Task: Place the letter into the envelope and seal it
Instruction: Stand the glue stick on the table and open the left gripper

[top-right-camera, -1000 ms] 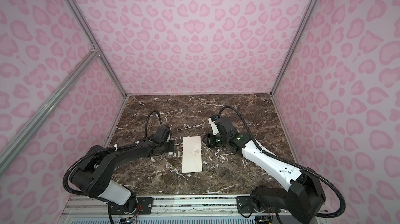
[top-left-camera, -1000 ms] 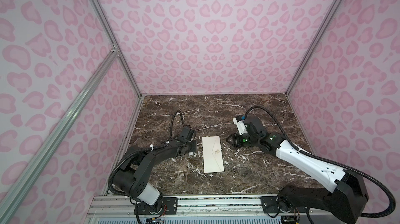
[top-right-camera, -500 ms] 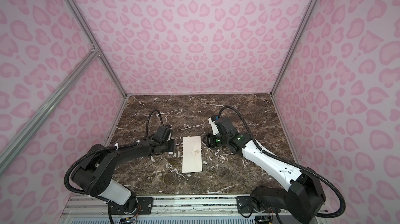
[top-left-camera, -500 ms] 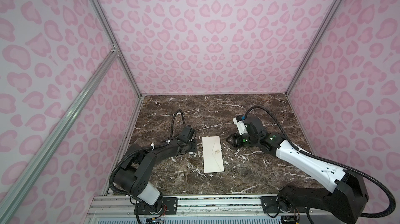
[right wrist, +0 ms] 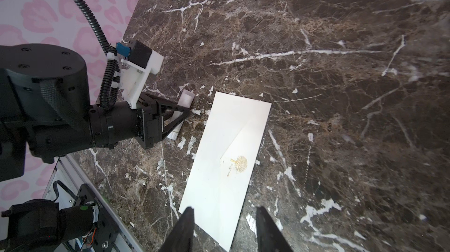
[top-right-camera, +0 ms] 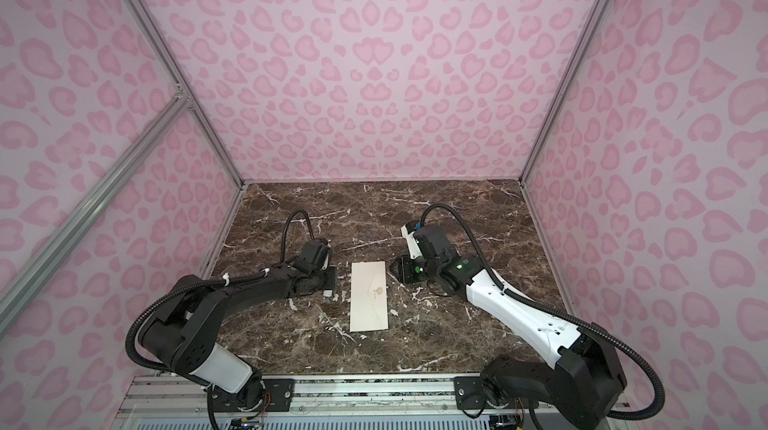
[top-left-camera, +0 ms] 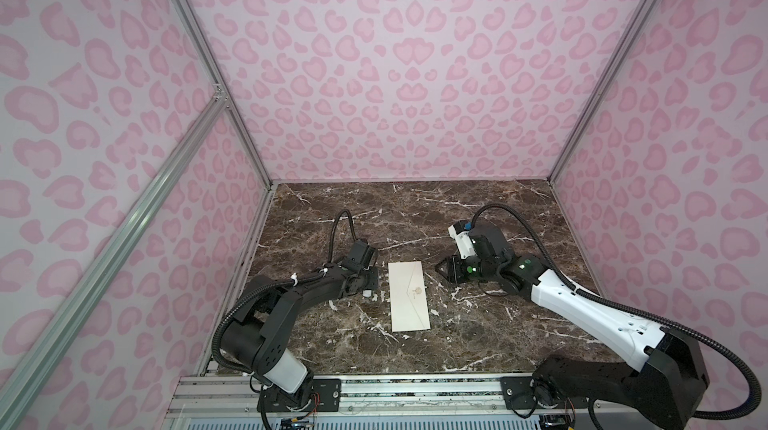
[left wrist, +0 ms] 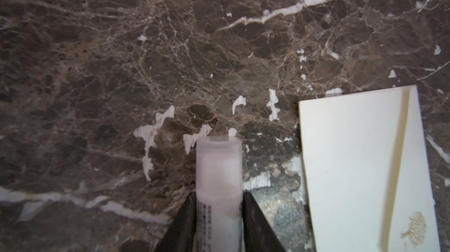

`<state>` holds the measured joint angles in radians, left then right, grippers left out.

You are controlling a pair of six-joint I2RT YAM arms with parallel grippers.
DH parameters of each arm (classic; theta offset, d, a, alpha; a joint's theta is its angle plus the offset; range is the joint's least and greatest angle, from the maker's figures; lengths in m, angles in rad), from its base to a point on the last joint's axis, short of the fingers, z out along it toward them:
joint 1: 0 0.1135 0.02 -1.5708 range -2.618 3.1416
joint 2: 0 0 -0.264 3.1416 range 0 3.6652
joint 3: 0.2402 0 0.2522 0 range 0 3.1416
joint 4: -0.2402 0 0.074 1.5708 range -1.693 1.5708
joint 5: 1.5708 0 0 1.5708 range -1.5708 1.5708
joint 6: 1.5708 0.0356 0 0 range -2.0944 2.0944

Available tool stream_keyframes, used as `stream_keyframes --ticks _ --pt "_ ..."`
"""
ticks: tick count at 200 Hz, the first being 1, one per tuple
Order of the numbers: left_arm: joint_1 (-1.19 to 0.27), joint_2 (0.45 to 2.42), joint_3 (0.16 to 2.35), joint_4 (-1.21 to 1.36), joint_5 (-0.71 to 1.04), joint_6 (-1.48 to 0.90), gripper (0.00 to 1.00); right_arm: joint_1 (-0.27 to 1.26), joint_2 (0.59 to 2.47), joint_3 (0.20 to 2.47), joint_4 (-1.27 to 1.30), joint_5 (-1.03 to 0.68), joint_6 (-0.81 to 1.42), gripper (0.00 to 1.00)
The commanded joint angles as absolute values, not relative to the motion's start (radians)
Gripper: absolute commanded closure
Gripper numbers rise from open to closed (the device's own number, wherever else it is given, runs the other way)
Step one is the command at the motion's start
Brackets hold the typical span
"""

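Envelope: The envelope (top-left-camera: 409, 301) is lying flat on the counter (top-left-camera: 457, 220) between your two arms, with its flap down and its gold emblem (right wrist: 239, 163) facing up.
Letter: You are not seeing it anywhere. It may be hiding inside.
Left end effector (left wrist: 219, 196): It is squeezing a white glue stick (left wrist: 219, 165), low beside the envelope.
Right end effector (right wrist: 225, 210): It is hanging open and empty near one short end.
Handling: The envelope is looking thin, light, bendy and slidy. You are best pinching a short edge softly, or pressing the flap flat.
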<state>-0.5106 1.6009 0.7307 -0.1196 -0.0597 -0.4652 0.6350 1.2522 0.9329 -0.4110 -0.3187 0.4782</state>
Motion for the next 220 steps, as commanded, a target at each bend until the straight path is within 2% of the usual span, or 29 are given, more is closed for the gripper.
stream_keyframes --ticks 1,16,22,38,144,179,220 --pt "-0.508 1.620 0.718 -0.278 -0.072 -0.468 0.65 0.636 1.249 0.925 -0.402 -0.318 0.472 0.56" --pt "-0.508 1.620 0.718 -0.278 -0.071 -0.468 0.65 0.636 1.252 0.926 -0.402 -0.319 0.472 0.56" --pt "-0.508 1.620 0.718 -0.278 -0.070 -0.466 0.59 0.635 1.252 0.928 -0.402 -0.319 0.472 0.56" --pt "-0.508 1.617 0.719 -0.280 -0.068 -0.466 0.54 0.635 1.254 0.929 -0.401 -0.319 0.471 0.56" --pt "-0.508 1.496 0.774 -0.314 -0.044 -0.445 0.33 0.625 1.257 0.961 -0.432 -0.307 0.456 0.56" --pt "-0.508 1.357 0.798 -0.320 -0.085 -0.427 0.29 0.593 1.262 0.969 -0.435 -0.313 0.460 0.56" --pt "-0.507 1.127 0.789 -0.263 -0.243 -0.364 0.24 0.513 1.255 0.956 -0.415 -0.303 0.451 0.56"
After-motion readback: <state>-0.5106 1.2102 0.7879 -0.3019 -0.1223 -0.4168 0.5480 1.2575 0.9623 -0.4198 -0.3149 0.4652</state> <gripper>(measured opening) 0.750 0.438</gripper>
